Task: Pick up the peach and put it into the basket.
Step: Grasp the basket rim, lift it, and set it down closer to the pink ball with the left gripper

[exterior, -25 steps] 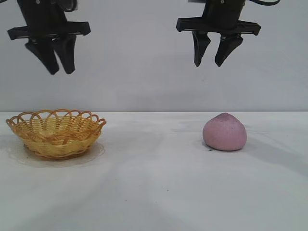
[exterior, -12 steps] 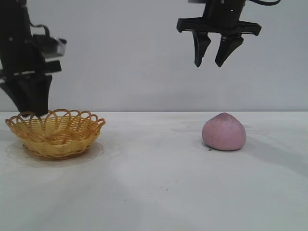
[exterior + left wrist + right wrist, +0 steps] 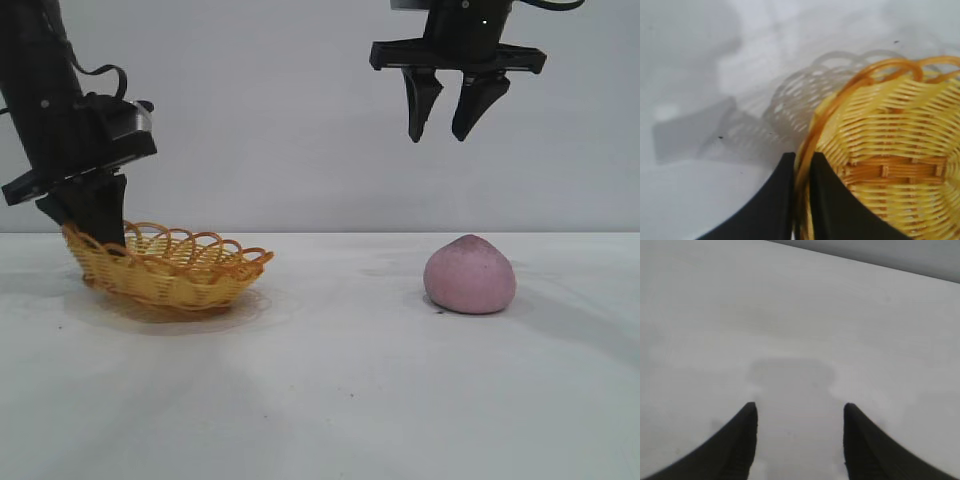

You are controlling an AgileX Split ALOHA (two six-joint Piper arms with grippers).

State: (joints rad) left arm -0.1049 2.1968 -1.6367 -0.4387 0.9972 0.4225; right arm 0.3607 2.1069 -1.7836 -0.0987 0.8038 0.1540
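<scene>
The yellow woven basket [image 3: 170, 272] with an orange looped rim sits at the table's left, tipped so its left edge is raised. My left gripper [image 3: 98, 228] is shut on that raised rim; in the left wrist view the orange rim of the basket [image 3: 900, 145] runs between the two black fingers of the left gripper [image 3: 801, 160]. The pink-mauve peach [image 3: 469, 275] rests on the table at the right. High above it, my right gripper [image 3: 447, 133] hangs open and holds nothing; its wrist view shows the right gripper [image 3: 800, 410] over bare table.
The white table [image 3: 330, 400] stretches between basket and peach, against a plain grey back wall. Nothing else stands on it.
The left arm came down from high up to the basket's left rim and shut on it. The basket shifted to the right and tilted. The right gripper and peach stayed put.
</scene>
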